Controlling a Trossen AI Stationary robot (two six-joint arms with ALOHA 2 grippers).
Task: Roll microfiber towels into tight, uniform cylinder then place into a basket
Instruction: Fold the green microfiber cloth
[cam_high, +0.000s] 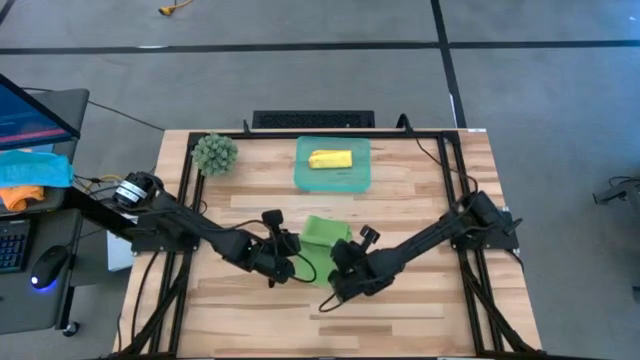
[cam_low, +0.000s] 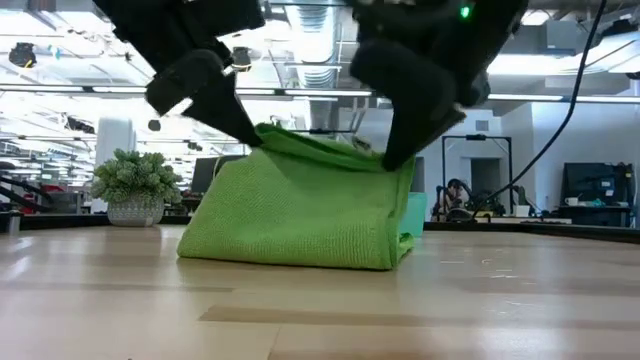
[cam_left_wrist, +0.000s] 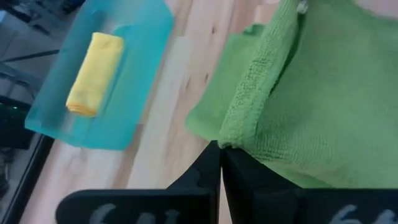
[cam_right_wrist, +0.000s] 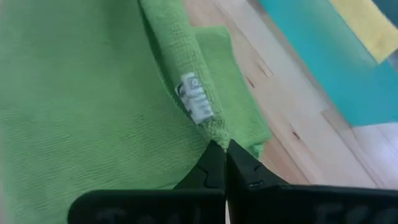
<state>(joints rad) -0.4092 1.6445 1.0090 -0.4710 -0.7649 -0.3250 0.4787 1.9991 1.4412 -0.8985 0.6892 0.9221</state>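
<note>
A light green microfiber towel (cam_high: 322, 240) lies at the table's middle, its upper edge raised (cam_low: 310, 140) and its lower part resting on the wood (cam_low: 290, 255). My left gripper (cam_high: 296, 258) is shut on the raised edge's left end. My right gripper (cam_high: 338, 270) is shut on its right end. A yellow microfiber towel (cam_high: 330, 159), rolled up, lies in the teal basket (cam_high: 358, 180) at the far middle; it also shows in the left wrist view as the yellow roll (cam_left_wrist: 94, 74). My left gripper pinches the towel's hemmed edge at a corner (cam_left_wrist: 235, 129) between its two fingers, slanting down from the table's left. That end is lifted; the cloth hangs below to the table. My right gripper pinches the hemmed edge just beside the white label (cam_right_wrist: 214, 132), slanting down from the right. The edge between the two grippers (cam_low: 320, 145) runs nearly straight, and the cloth drapes down from it.
A potted green plant (cam_high: 214, 152) sits at the far left corner. Blue and orange cloths (cam_high: 30, 178) lie on a side desk beyond the table's left edge. Bare wood stretches along the near edge (cam_high: 330, 320) and at the right.
</note>
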